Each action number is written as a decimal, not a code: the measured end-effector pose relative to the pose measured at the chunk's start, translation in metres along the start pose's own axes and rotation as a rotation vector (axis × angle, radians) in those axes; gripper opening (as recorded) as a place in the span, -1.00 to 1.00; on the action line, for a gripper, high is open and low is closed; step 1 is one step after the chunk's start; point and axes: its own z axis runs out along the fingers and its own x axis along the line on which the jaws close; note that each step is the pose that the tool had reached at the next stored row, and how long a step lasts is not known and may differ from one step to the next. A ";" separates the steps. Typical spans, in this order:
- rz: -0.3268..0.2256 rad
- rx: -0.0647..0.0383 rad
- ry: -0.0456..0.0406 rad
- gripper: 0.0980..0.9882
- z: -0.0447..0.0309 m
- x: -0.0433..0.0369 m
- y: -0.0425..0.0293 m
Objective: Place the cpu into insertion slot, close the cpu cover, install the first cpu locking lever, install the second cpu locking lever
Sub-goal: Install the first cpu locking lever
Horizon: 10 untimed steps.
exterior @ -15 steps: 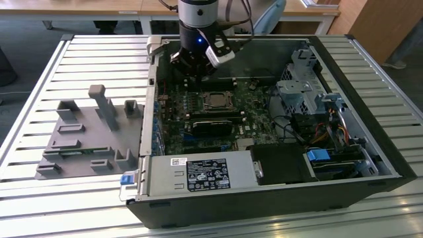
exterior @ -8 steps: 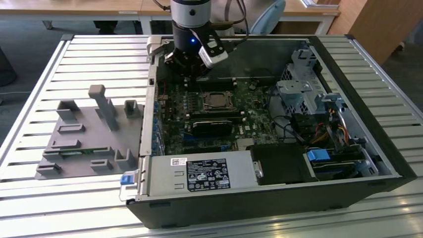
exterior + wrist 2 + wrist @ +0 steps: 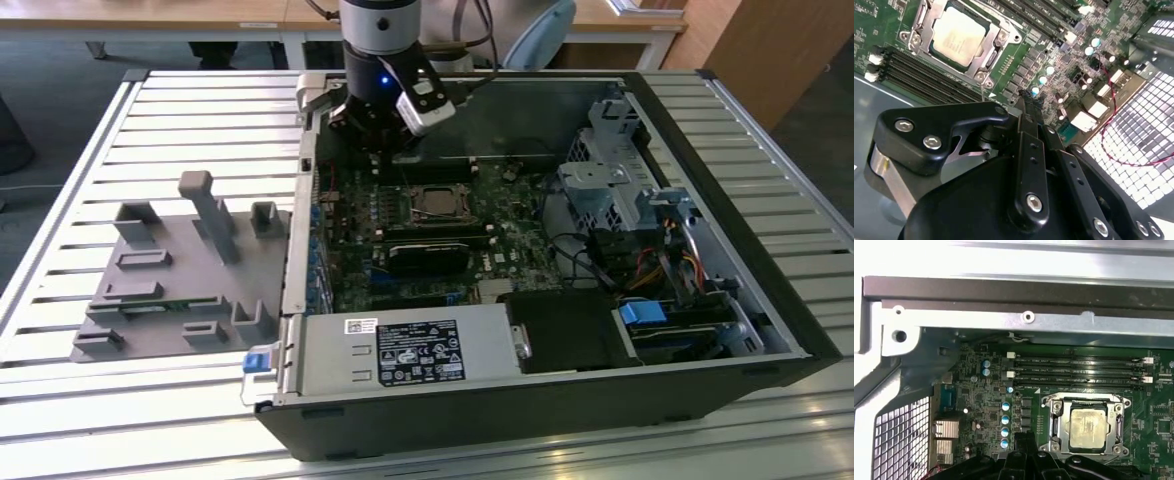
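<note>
cpu (image 3: 1087,426) – sat face-up in insertion slot (image 3: 1089,403) | cpu cover (image 3: 1054,425) – lay down round it | jaws – pressed together, nothing pinched, hung just beside that slot over motherboard (image 3: 979,405)

Slatted metal table (image 3: 134,400), wooden desks (image 3: 160,12) behind

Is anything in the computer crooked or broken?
Nothing stands out. The cpu sits flat and square in the insertion slot, with the cpu cover lying level around it. The gripper, shut and empty, is off to one side, above the green board.
</note>
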 end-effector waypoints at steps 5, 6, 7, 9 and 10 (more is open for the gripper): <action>0.014 -0.017 -0.0105 -0.98 0.0001 0.0008 0.0014; 0.014 -0.017 -0.0120 -0.98 0.0002 0.0015 0.0019; 0.014 -0.018 -0.0126 -0.98 0.0002 0.0022 0.0022; 0.014 -0.020 -0.0130 -0.98 0.0005 0.0029 0.0027; 0.014 -0.020 -0.0130 -0.98 0.0008 0.0030 0.0029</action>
